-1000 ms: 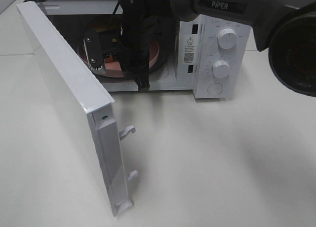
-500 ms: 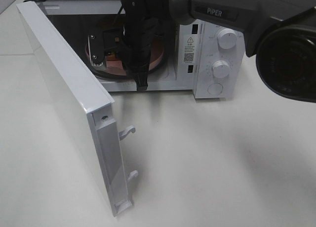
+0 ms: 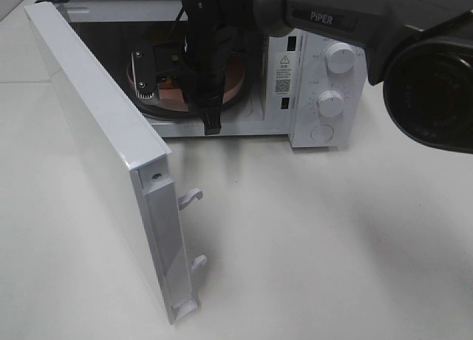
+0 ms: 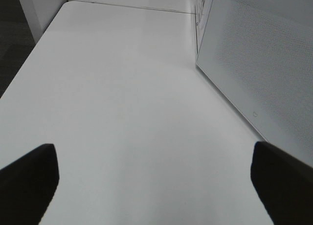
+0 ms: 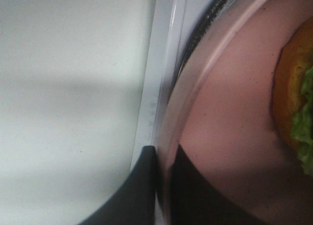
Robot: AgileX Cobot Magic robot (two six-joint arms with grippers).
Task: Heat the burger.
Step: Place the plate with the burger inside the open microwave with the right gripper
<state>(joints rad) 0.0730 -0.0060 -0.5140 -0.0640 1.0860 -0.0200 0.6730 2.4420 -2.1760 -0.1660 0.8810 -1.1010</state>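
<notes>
White microwave [image 3: 325, 96] on a white counter [image 3: 310, 229], its door [image 3: 96, 148] swung wide towards you. Your right arm reaches in from above, and its wrist fills the mouth of the cavity.

The right fingers [image 5: 142, 191] are pinched nearly together on the rim of a round pink plate [image 5: 225, 117], one finger outside the rim and one over the plate's inner surface. The plate sits inside the cavity; whether it rests on the floor there or hangs just above it, you cannot tell.

The burger [image 5: 296, 88] is on that plate. From the pinched rim it lies inward, towards the plate's middle, with a stretch of bare pink between it and the fingers. Only its near edge shows: tan-brown bun with ruffled green lettuce beneath. It is a small upright stack with no long side to speak of.

The left fingers [image 4: 29, 176] stand spread wide and hold nothing, over bare counter beside the door's outer face, well apart from the plate. The right arm is by far the nearer, so letting go of the rim and backing out of the cavity likely falls to it.
</notes>
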